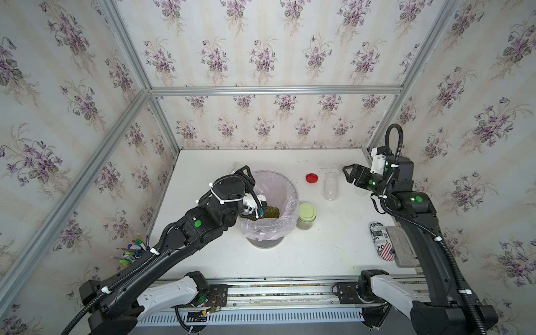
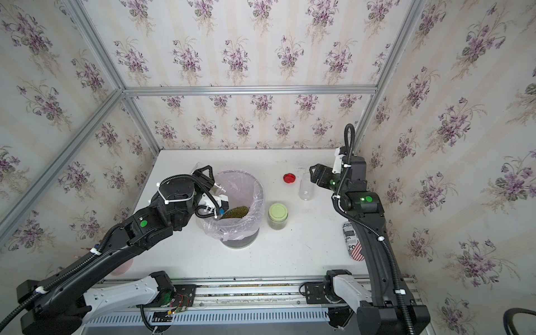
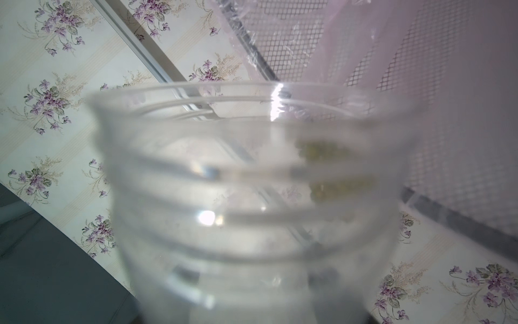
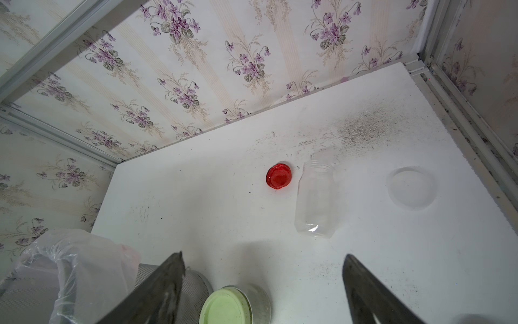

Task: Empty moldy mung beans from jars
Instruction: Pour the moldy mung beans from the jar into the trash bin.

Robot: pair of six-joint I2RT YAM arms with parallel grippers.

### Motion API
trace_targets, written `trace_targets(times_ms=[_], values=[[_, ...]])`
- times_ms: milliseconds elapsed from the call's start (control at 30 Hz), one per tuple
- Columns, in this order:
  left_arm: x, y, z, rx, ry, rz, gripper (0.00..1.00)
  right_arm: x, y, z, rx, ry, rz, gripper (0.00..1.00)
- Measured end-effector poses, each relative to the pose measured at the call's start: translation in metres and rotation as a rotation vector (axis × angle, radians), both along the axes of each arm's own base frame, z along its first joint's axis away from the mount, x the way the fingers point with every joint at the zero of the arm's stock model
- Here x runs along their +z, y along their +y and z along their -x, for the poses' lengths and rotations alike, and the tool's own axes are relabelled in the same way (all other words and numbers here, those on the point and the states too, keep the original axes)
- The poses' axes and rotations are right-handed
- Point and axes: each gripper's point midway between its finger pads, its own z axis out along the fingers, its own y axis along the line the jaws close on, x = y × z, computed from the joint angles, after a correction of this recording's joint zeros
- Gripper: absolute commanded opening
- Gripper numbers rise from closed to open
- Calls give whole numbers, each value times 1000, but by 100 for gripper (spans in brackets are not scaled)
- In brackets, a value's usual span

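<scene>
My left gripper (image 1: 246, 175) is shut on a clear jar (image 2: 217, 188), held tilted at the far left rim of the bin (image 1: 293, 191) with its mouth toward the inside. In the left wrist view that jar (image 3: 252, 196) fills the picture and looks nearly empty. Mung beans (image 1: 269, 211) lie heaped in the pink-lined bin. A jar with a pale green lid (image 1: 306, 216) stands right of the bin with beans inside. An empty open jar (image 1: 330, 185) lies on its side farther back, next to a red lid (image 1: 311, 177). My right gripper (image 1: 346, 173) hovers open to the right of the empty jar, holding nothing.
A clear lid (image 4: 411, 187) lies on the table right of the empty jar. A printed can with a flag pattern (image 1: 383, 240) and a grey block (image 1: 401, 246) lie at the right front. Pens (image 1: 132, 251) stand off the table's left edge. Dark specks (image 4: 364, 126) dust the back right corner.
</scene>
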Motion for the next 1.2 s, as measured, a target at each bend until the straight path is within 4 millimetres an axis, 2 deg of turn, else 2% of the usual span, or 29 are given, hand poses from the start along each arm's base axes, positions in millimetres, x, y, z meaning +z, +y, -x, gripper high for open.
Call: trace_targets(times_ms=[167,200,333,367,500,667,800,933,1100,1200], values=[[26,-2,4,-11,-60,63,45,0,0,0,-1,1,-2,86],[25,-3,4,-11,-65,68,45,0,0,0,-1,1,-2,86],[-11,0,4,-3,8,-16,44,-3,0,-1,-2,8,-2,86],[-15,2,5,-1,20,-31,44,-2,0,-1,-1,8,-2,86],[1,8,9,11,-13,-2,44,0,0,-1,-1,1,-3,86],[-7,10,9,15,4,-27,42,0,0,-1,-1,4,-2,86],[7,9,11,11,-23,1,42,-3,1,-1,2,8,-5,86],[-7,7,7,16,14,-40,41,-5,1,-1,4,12,-6,86],[19,2,9,-1,-45,27,42,-4,2,0,7,8,-8,86],[-1,0,7,-2,-7,-16,42,-8,2,0,7,18,-7,86]])
